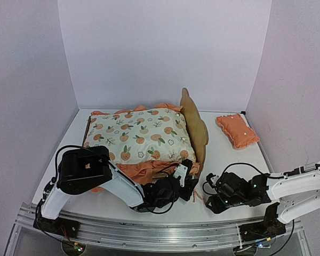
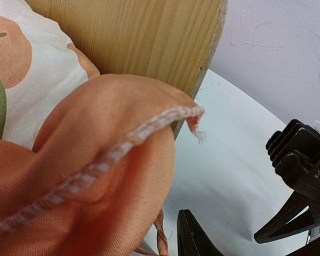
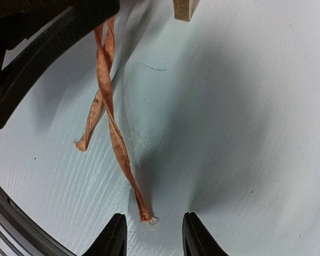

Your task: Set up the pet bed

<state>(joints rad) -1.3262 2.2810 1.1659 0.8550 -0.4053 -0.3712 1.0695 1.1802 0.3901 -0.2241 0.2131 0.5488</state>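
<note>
At centre of the top view, the pet bed [image 1: 196, 130] sits under its mattress pad [image 1: 141, 133]. I have the right gripper [image 3: 152, 237] spread apart astride the tie ribbon [image 3: 124, 160], presumably to pinch it. The left gripper [image 1: 182, 179] crowds the ruffle [image 2: 96, 160]; I cannot tell its grip.

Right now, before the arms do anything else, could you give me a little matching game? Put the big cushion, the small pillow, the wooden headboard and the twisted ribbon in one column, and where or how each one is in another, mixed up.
Things:
1. big cushion
2. small pillow
3. wooden headboard
4. twisted ribbon

Descriptions:
A. trails flat on the table, at the front
B. white with an orange fruit print
C. stands upright
D. lies alone on the table, far right

Pairs: 1-B, 2-D, 3-C, 4-A.
</note>
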